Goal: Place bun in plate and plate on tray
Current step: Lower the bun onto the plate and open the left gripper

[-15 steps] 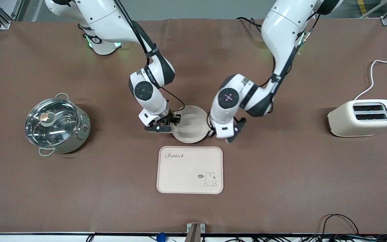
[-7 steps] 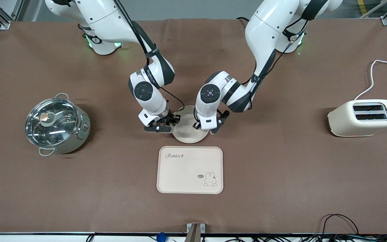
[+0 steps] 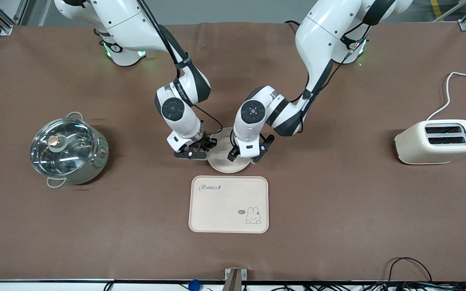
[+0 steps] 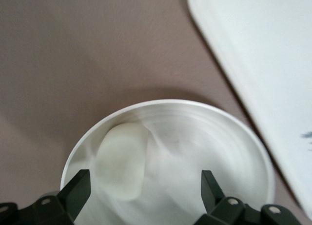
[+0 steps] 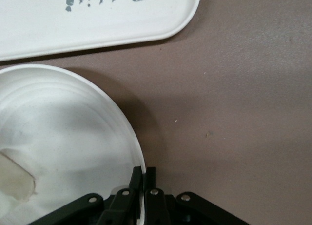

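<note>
The round cream plate (image 3: 221, 163) lies on the table just farther from the front camera than the rabbit tray (image 3: 229, 204). My right gripper (image 3: 211, 146) is shut on the plate's rim at the side toward the right arm's end; the right wrist view shows both fingers pinching the rim (image 5: 144, 175). My left gripper (image 3: 244, 157) hangs open over the plate. In the left wrist view the pale bun (image 4: 122, 161) lies in the plate (image 4: 229, 137), between and below the open fingers (image 4: 79, 188). The bun also shows in the right wrist view (image 5: 14, 181). It is hidden in the front view.
A steel pot with a glass lid (image 3: 68, 150) stands toward the right arm's end. A cream toaster (image 3: 438, 141) with a white cord stands toward the left arm's end. The tray's edge shows in both wrist views (image 4: 253, 64) (image 5: 97, 25).
My left gripper has moved from beside the plate, on the left arm's side, to over the plate. My right gripper has closed on the rim.
</note>
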